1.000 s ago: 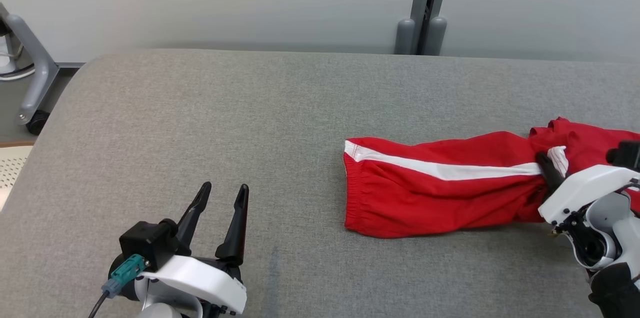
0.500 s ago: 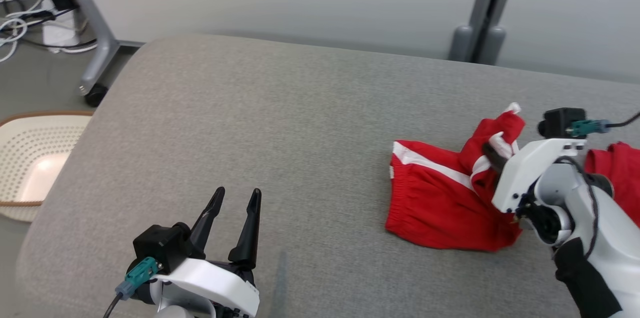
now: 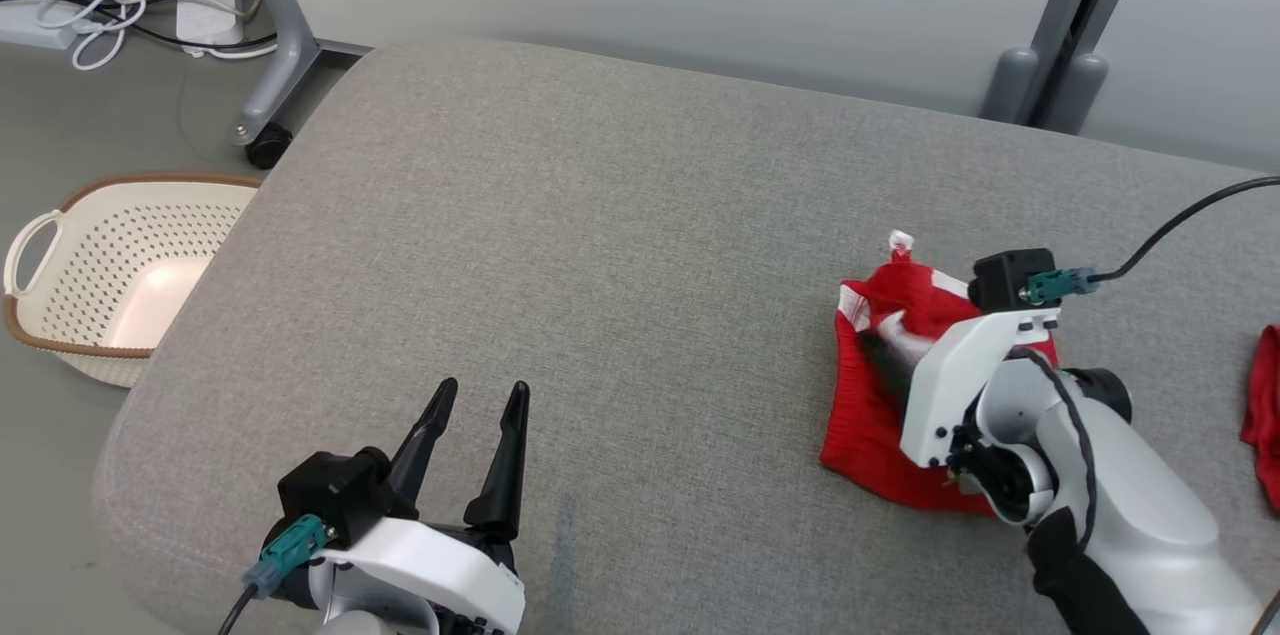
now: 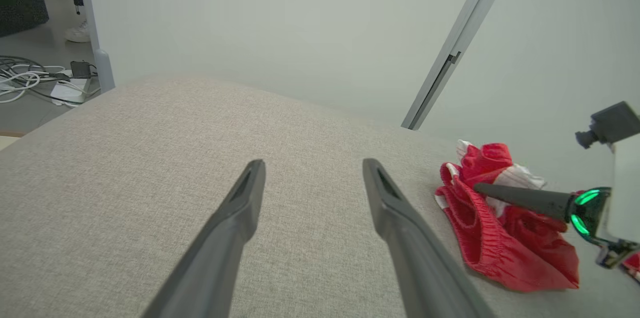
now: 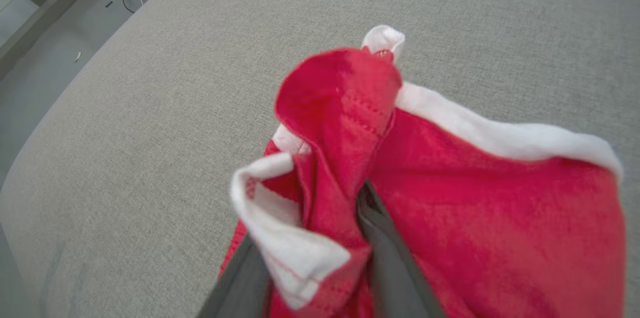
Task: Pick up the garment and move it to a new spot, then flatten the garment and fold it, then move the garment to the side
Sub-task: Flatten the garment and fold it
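The left gripper (image 3: 483,385) hovers well above the table at the near left. Its two dark fingers (image 4: 241,208) point forward and are spread wide, with nothing between them. The right arm (image 3: 1130,495) reaches in from the lower right. The right gripper (image 3: 872,347) points up and to the left in the head view, with its fingers partly apart in the folds of the garment (image 3: 870,430). Whether they pinch it, I cannot tell.
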{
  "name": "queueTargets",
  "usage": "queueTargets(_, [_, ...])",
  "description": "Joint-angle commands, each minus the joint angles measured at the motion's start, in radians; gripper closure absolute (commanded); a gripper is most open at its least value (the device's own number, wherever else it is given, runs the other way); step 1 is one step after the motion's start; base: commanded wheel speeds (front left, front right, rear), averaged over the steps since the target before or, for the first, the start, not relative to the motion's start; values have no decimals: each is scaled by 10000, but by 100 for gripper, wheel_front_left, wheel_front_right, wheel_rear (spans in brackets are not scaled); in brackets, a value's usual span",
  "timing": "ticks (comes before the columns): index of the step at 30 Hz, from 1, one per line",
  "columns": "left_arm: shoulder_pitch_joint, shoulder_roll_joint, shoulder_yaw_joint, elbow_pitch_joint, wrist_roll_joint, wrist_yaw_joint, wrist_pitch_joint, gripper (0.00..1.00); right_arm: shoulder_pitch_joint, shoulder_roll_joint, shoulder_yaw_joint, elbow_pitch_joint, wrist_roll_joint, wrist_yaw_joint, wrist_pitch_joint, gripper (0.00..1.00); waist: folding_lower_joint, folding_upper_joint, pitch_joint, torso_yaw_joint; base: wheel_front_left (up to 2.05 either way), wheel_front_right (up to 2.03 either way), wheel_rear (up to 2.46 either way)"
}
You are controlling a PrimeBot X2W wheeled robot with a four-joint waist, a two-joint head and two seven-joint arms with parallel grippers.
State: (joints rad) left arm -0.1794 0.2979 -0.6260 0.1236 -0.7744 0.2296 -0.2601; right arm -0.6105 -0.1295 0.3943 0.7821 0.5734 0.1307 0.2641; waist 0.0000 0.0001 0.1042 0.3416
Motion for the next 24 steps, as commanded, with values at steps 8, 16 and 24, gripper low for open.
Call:
queueTargets(8, [50, 216, 131, 11, 112, 51, -6, 0, 447, 248, 332, -989, 127, 1, -409, 0, 0, -1, -324, -850, 0, 0, 0])
queueTargets(16, [190, 403, 317, -200, 51, 252, 19, 0, 1218, -426, -397, -3041, 314, 1, -962, 0, 0, -1, -645, -1717, 0, 0, 0])
queueTargets(24, [290, 558, 459, -451, 19, 373, 11, 0, 2689, -967, -2719, -4739, -378, 1, -1318, 0, 0, -1, -668, -2193, 0, 0, 0])
